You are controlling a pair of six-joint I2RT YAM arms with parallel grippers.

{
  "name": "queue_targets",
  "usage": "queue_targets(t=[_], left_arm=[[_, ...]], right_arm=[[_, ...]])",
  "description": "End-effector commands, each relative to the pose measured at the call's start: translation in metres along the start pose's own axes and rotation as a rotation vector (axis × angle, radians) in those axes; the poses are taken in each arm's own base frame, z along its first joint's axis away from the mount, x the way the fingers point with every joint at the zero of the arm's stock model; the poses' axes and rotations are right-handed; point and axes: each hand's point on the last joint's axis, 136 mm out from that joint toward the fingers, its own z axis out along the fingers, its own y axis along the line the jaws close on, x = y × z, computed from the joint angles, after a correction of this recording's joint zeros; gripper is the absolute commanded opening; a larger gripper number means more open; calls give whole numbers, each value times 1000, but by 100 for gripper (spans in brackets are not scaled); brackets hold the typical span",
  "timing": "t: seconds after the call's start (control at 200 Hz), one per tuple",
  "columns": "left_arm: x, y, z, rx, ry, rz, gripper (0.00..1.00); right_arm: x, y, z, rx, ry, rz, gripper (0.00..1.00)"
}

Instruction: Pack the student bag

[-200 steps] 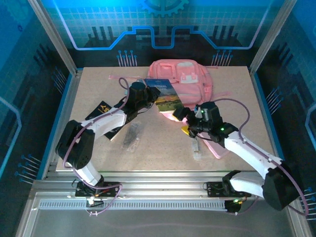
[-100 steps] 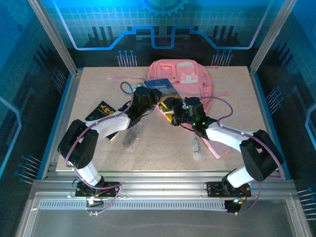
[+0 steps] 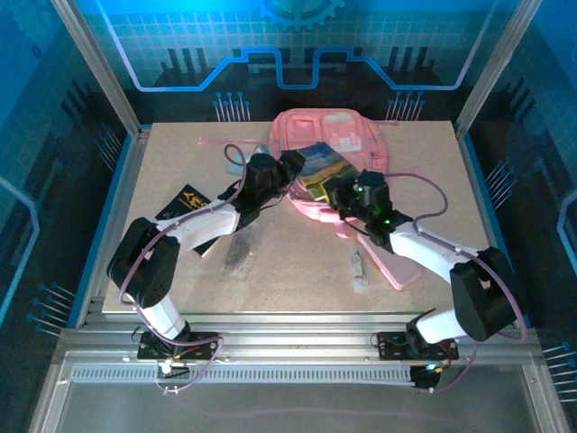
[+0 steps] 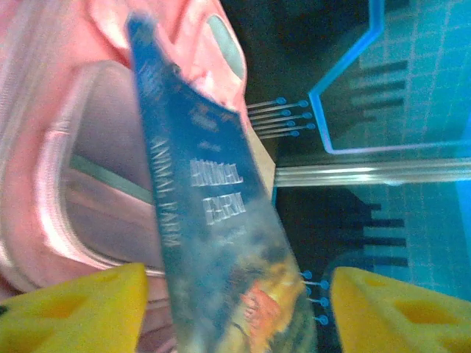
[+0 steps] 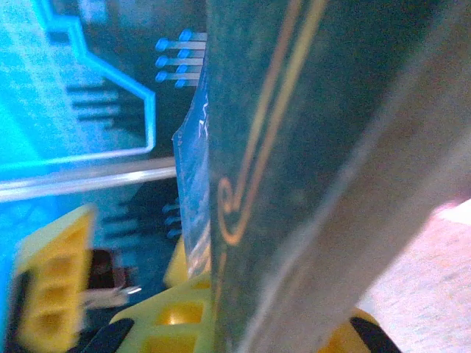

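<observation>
The student bag [image 3: 338, 135] lies at the middle of the worktop's far edge, its opened mouth turned toward the near edge and toward me. The book [image 3: 317, 171] stands tilted on edge right at that mouth, between my two claws. Its long axis seems to run from the near edge toward the far edge, into the opening. My right claw [image 3: 335, 192] is at the book's near end and, as far as I can see, pinched on that end. The bag is just beyond it, so I judge the push inward falls to this arm. My left claw [image 4: 238, 301] stands wide, yellow fingers [image 4: 73, 309] either side of the cover, gripping nothing. My right arm reaches in raised from the near right corner, my left arm, elbow bent, from the near left.
</observation>
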Motion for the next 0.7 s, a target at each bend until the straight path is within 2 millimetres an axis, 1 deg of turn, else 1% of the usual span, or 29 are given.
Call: queue_targets(t=[0.0,0.07,0.08,0.095,0.12,0.135,0.165,0.185,0.21,0.225,0.255,0.265,0.27,0.3,0.31,0.335,0.405,0.445,0.505,0.545,0.58,0.595,0.635,0.695], left_arm=[[16,-16,12,-39,126,251,75],[24,-17,22,-55,186,343,76],[24,-18,24,-57,194,357,77],[26,-17,26,-63,208,374,77],[27,-20,30,-62,226,400,77],[30,-17,33,-73,241,417,77],[32,-22,38,-67,269,453,77],[35,-21,43,-75,293,473,77],[38,-23,46,-80,321,499,77],[41,-18,50,-94,341,516,78],[44,-22,55,-89,377,553,78],[45,-21,56,-92,391,564,78],[47,-17,58,-101,401,568,78],[49,-19,62,-114,429,600,78],[51,-13,64,-127,446,611,78],[54,-13,69,-130,472,647,78],[57,-5,78,-163,533,746,78],[60,5,81,-193,569,802,78],[59,14,86,-219,604,878,77],[62,24,87,-242,637,933,77],[61,32,88,-279,645,978,77],[61,38,88,-302,650,999,77],[58,45,89,-338,654,1051,77],[60,53,89,-359,672,1101,77]], right_arm=[[-40,2,-26,0,-105,-115,0],[-62,-3,-41,3,-132,-139,0],[-65,-9,-43,24,-133,-134,0],[-70,-12,-46,33,-137,-138,0],[-77,-15,-52,45,-142,-144,0],[-82,-17,-56,52,-146,-145,0],[-91,-21,-63,67,-156,-149,0],[-96,-23,-68,73,-161,-156,0],[-104,-24,-74,76,-172,-166,0],[-107,-24,-78,79,-175,-172,0],[-115,-26,-85,90,-179,-178,0],[-117,-27,-87,93,-180,-181,0],[-119,-27,-89,94,-184,-183,0],[-124,-27,-95,99,-184,-192,0],[-126,-26,-97,99,-187,-200,0],[-131,-28,-102,108,-187,-208,0],[-139,-31,-114,133,-183,-230,0],[-142,-33,-120,141,-177,-236,0],[-146,-36,-125,143,-162,-230,0],[-147,-38,-127,136,-150,-222,0],[-146,-38,-127,121,-135,-217,0],[-145,-38,-127,115,-127,-216,0],[-143,-39,-126,102,-111,-214,0],[-140,-41,-125,94,-95,-216,0]])
